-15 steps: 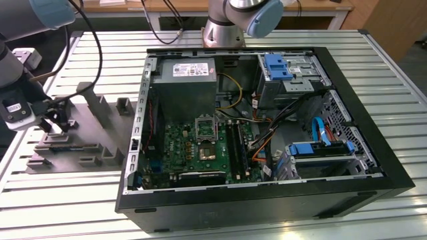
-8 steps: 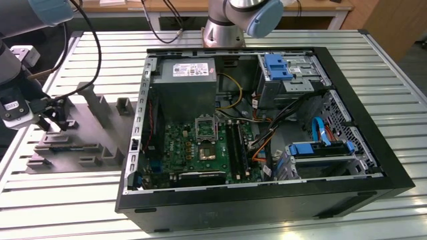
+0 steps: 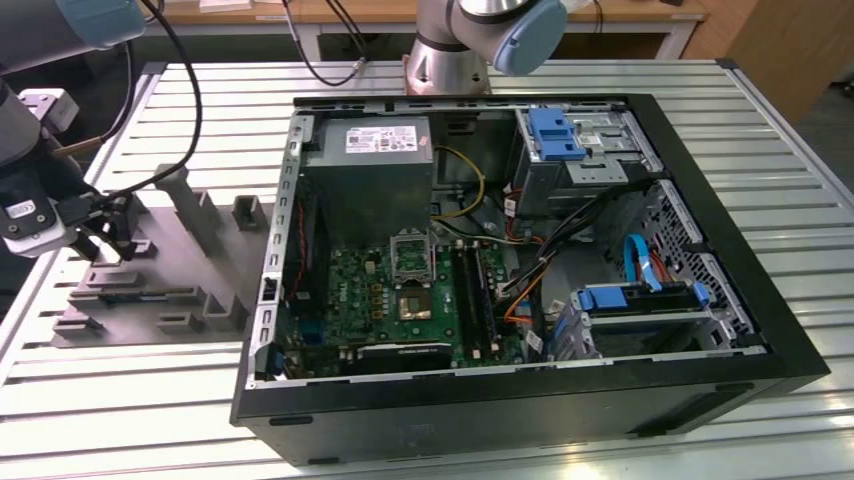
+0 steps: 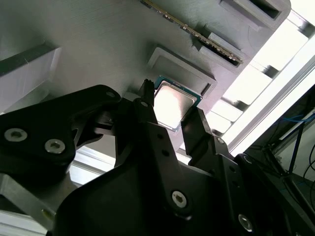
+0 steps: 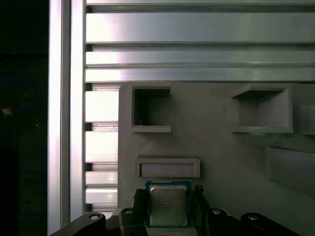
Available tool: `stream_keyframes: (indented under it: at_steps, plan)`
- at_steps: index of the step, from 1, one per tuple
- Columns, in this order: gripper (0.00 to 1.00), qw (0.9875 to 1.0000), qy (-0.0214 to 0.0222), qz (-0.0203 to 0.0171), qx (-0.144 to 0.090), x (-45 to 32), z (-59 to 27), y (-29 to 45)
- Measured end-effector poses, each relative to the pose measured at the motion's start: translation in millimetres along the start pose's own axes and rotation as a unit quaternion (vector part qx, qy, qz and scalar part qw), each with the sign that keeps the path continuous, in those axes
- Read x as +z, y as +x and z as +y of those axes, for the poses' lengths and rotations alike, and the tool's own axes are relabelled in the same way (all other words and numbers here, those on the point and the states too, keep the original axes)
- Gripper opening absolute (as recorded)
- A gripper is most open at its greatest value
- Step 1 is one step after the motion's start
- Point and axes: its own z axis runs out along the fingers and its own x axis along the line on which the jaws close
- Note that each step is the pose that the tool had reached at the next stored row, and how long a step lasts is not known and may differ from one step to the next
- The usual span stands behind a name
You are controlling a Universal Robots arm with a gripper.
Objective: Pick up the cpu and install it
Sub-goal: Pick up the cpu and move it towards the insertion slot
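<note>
A slatted metal table point(image 3: 774, 110) carries an open black computer case point(image 3: 534, 420), which takes the middle and the exterior view's right. Inside it lies a green board point(image 3: 367, 290) with a silver socket point(image 3: 408, 300) near its centre. The arm point(image 3: 467, 30) has its base at the top of the exterior view, behind the case. A grey fixture point(image 3: 174, 270) with raised blocks and pockets lies on the table at the exterior view's left, just beside the case.

The gripper point(image 3: 107, 245) is low over the fixture's far left part, well apart from the socket. In both wrist views its two black fingers point(image 4: 147, 115) stand on two opposite sides of the cpu point(image 4: 172, 104), opened only as wide as the chip and touching its edges, so the gripper point(image 5: 169, 196) has hold of it. The cpu point(image 5: 168, 204) is flat, silvery top up, near a rectangular raised frame point(image 5: 168, 168) of the fixture. It is not possible to tell if the chip is lifted or touches the fixture
</note>
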Motion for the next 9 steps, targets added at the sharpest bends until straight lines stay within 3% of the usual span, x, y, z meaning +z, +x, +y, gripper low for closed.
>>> stream_keyframes:
  at_steps: [9]
  plan:
    - [0.47,1.0000,-0.0001,0.0000,0.000,-1.8,0.1,0.0]
